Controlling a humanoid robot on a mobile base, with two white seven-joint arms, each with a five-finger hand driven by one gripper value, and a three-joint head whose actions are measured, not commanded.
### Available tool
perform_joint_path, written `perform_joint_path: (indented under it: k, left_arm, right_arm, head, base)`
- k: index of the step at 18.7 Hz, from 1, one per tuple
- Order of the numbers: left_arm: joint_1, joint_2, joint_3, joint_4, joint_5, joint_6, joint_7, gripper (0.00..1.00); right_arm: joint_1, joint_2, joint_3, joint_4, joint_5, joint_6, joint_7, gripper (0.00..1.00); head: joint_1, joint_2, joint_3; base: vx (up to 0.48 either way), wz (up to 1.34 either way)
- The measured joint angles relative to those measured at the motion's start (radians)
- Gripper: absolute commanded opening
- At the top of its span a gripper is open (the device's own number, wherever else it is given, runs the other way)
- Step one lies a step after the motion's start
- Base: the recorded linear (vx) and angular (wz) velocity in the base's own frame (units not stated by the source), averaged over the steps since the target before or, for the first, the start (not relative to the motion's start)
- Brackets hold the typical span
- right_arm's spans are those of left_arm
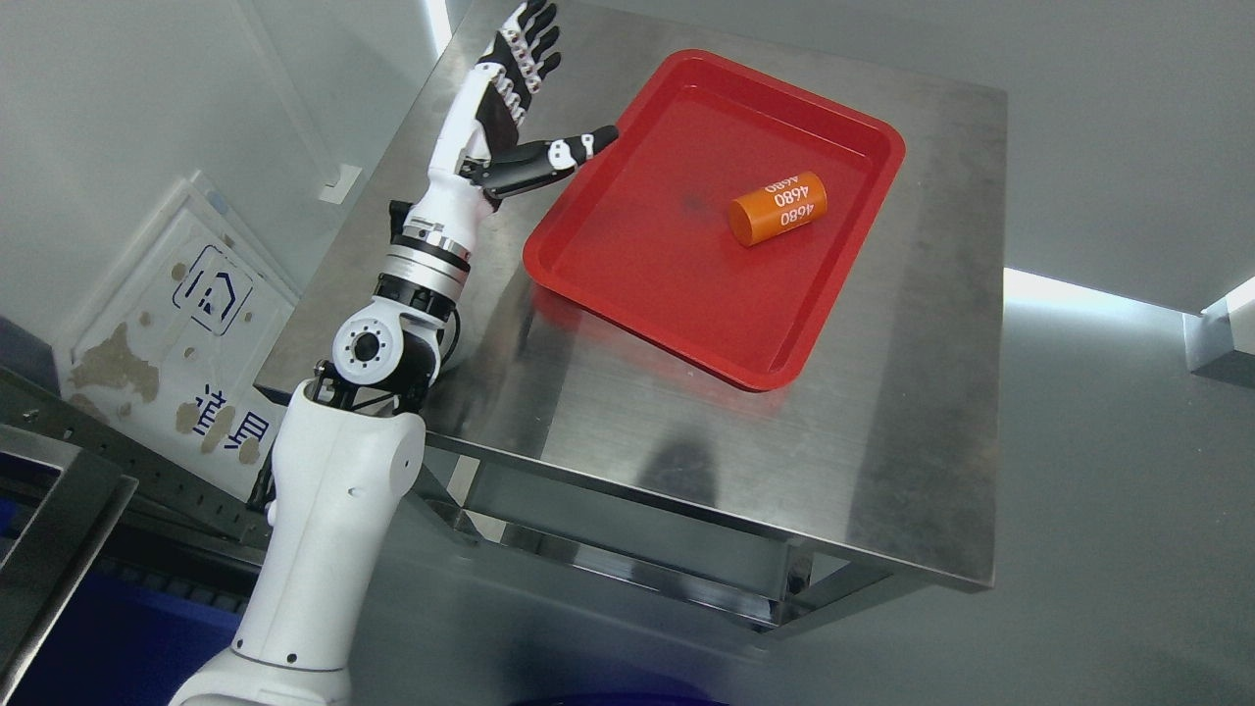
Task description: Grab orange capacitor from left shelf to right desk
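An orange capacitor (pixel 778 208) printed with "4680" lies on its side in a red tray (pixel 627 284), toward the tray's far right. The tray rests on a steel table (pixel 912 431). My left hand (pixel 525 93) is raised over the table's far left part, to the left of the tray. Its fingers (pixel 529 44) point up and away, spread, while the thumb (pixel 559 155) reaches right to the tray's left rim. The hand holds nothing. It is well apart from the capacitor. No right arm shows.
A white wall panel with a blue logo (pixel 186 333) leans at the left. A dark metal shelf frame (pixel 59 510) sits at the lower left. Grey floor (pixel 1108 510) lies to the right of the table.
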Motion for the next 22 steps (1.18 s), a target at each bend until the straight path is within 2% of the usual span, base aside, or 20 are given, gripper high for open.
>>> perform_joint_path:
  k: [6,10,22]
  left_arm:
    - [0.101,0.0,0.115,-0.08,-0.006,0.02,0.009,1.0]
    - [0.16,0.0,0.167,-0.113,-0.04,-0.035,0.01,1.0]
    - [0.268,0.0,0.207,-0.162,-0.117,-0.055,0.005,1.0]
  right_arm:
    - [0.0,0.0,0.0,0.0,0.0,0.0,0.0,1.0]
    - [0.0,0.0,0.0,0.0,0.0,0.0,0.0,1.0]
    - [0.0,0.0,0.0,0.0,0.0,0.0,0.0,1.0]
  head:
    - [0.0,0.0,0.0]
    - [0.0,0.0,0.0]
    - [0.0,0.0,0.0]
  base:
    - [0.0,0.0]
    - [0.0,0.0]
    - [0.0,0.0]
